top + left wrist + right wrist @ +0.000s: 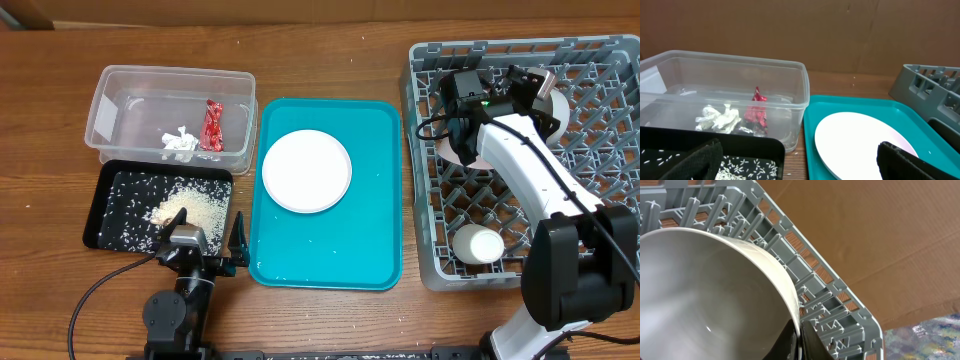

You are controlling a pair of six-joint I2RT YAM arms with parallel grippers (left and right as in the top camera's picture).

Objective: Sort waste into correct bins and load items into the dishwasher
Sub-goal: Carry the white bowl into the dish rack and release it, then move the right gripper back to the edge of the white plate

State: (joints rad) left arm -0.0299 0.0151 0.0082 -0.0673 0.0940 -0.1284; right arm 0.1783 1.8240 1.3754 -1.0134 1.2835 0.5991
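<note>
While the whitish round bowl (700, 295) needs to stand on edge among the pegs to be washed, the right gripper (799, 336) is clamped on its rim, one finger inside and one outside. It holds the bowl tilted at the far side of the large square grey plastic dish rack (805, 270). Whether the bowl rests on the lattice I cannot tell. Its inside looks smooth, glossy and clean, with a thin rim that suits such a pinch. A small white cup (478, 245) lies in the rack's near part.

The left gripper (207, 247) hangs with fingers apart, holding nothing, at the near right corner of the shallow black rectangular tray (110, 225), which carries loose white rice (185, 205). It seems parked out of the other arm's way.

The crumpled white paper wad (717, 119) and the red-and-silver foil wrapper (756, 111) lie side by side in the clear rectangular plastic tub (800, 100), so the dry waste seems sorted. The round pale plate (306, 170) lies flat on the teal serving tray (380, 240) on the wooden tabletop (330, 50), not yet loaded.
</note>
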